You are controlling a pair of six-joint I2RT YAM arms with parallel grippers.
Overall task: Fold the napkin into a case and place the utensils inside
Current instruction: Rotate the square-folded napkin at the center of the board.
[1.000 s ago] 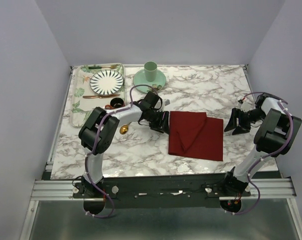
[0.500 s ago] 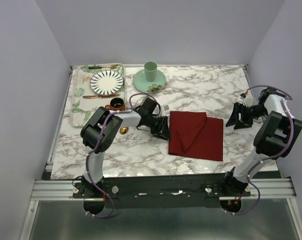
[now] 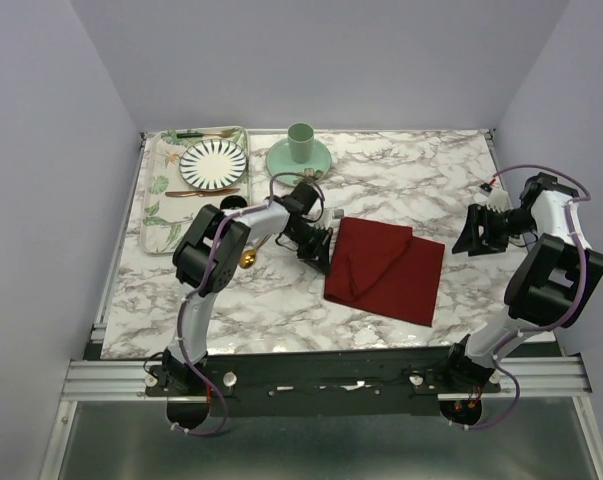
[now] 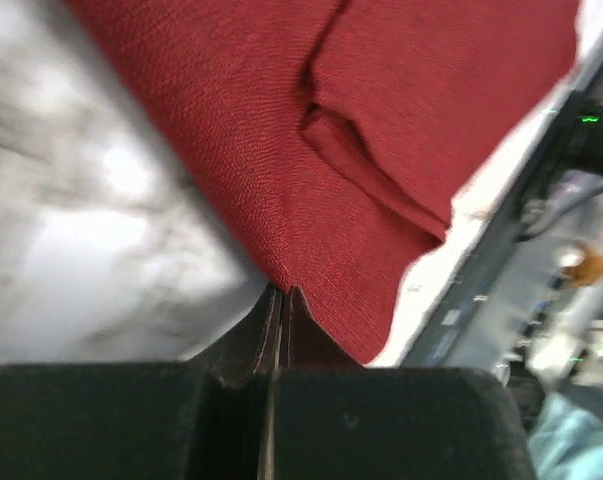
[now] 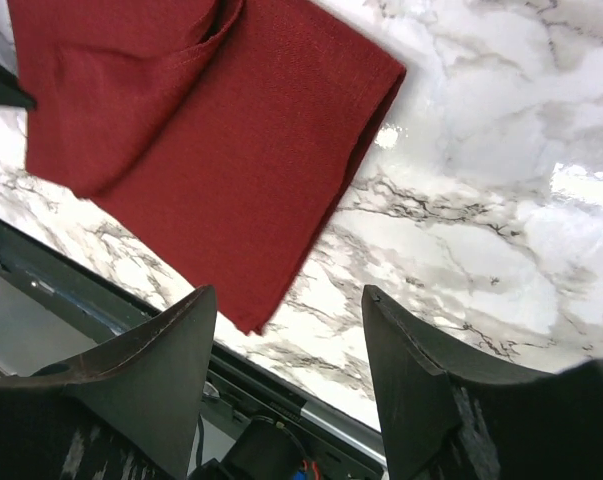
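Left tool [image 3: 322, 252] is clenched on the edge of the dark red napkin [image 3: 386, 270], its fingertips meeting right at the hem in the wrist view. The cloth spreads away ahead of that tool across the marble tabletop [image 3: 401, 180], partly folded, with a creased flap lying on top. Right tool [image 3: 473, 238] hangs well clear of the cloth's far side, its jaws spread wide and grasping nothing; from its own camera one corner of the napkin lies ahead of its fingers. A gold spoon [image 3: 247, 259] rests on the tabletop behind the left tool, beside its arm. Farther behind, a tray [image 3: 159, 195] carries a striped plate [image 3: 213, 163], with a green cup [image 3: 300, 143] nearby.
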